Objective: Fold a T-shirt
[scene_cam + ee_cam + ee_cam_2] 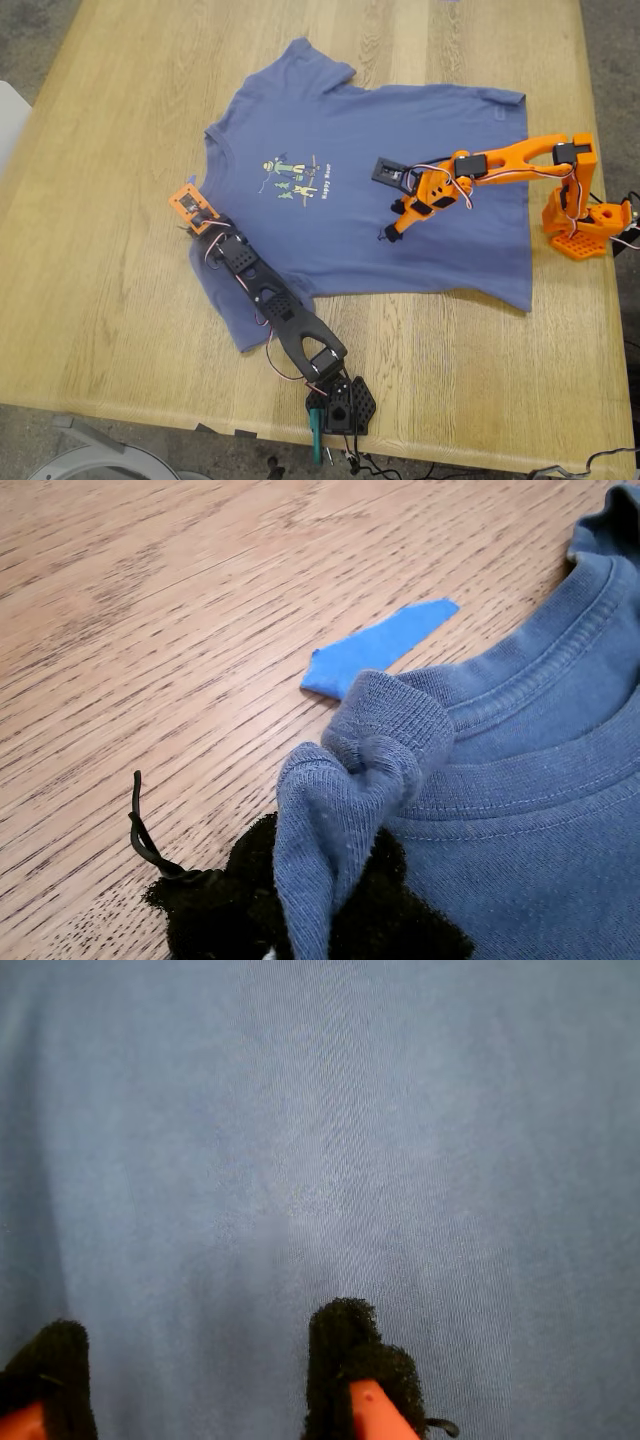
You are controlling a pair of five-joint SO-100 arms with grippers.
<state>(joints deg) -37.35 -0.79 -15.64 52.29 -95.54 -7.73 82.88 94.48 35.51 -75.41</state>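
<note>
- Between the black padded tips of my first pincer [330, 920], a bunched fold of the T-shirt [520, 810] near its collar is pinched.
- Beside that fold, a blue tape scrap [375, 645] lies on the wooden worktop [150, 630].
- Over the shirt's plain front, my second pincer [200, 1380] hangs spread, holding nothing.
- Across the worktop's middle in the exterior view, the shirt lies flat, print up.

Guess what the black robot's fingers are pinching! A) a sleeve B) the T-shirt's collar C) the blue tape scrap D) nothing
B: in the first wrist view, my first gripper has the T-shirt's collar bunched between its fingers, while the blue tape scrap lies loose on the table.
</note>
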